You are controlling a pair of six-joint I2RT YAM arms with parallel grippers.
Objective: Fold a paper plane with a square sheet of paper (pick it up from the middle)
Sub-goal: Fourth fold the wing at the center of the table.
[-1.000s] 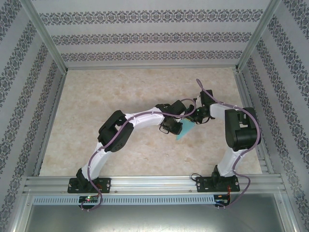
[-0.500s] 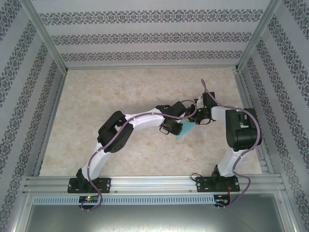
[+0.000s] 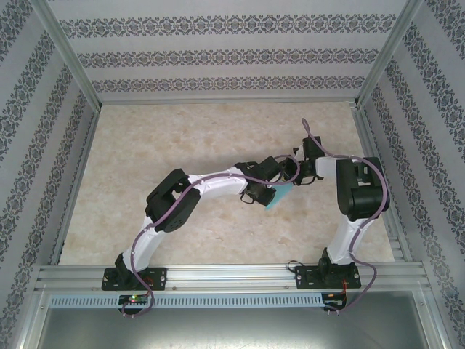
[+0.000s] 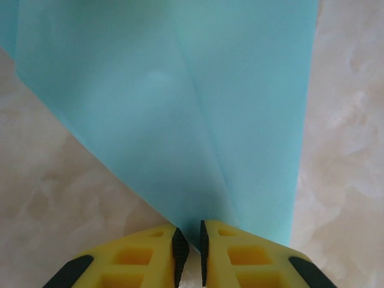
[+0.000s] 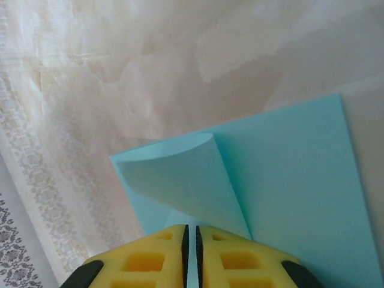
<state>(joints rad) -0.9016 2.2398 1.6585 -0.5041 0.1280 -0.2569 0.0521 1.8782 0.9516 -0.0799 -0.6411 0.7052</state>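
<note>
Over the bench (image 3: 182,131), right of centre, the paper (image 3: 280,195) is pressed down on both sides: left fingers (image 4: 138,255) press its narrow creased tip, right fingers (image 5: 150,258) press the opposite curled edge.

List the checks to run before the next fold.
1. Left gripper pressing down on the thin light-cyan sheet of paper: ok.
2. Right gripper pressing down on the same sheet: ok.
3. Long crease formed: ok.
4. Folded flap lying flat: not ok, it curls up.
5. Flap edges aligned: cannot tell.
</note>
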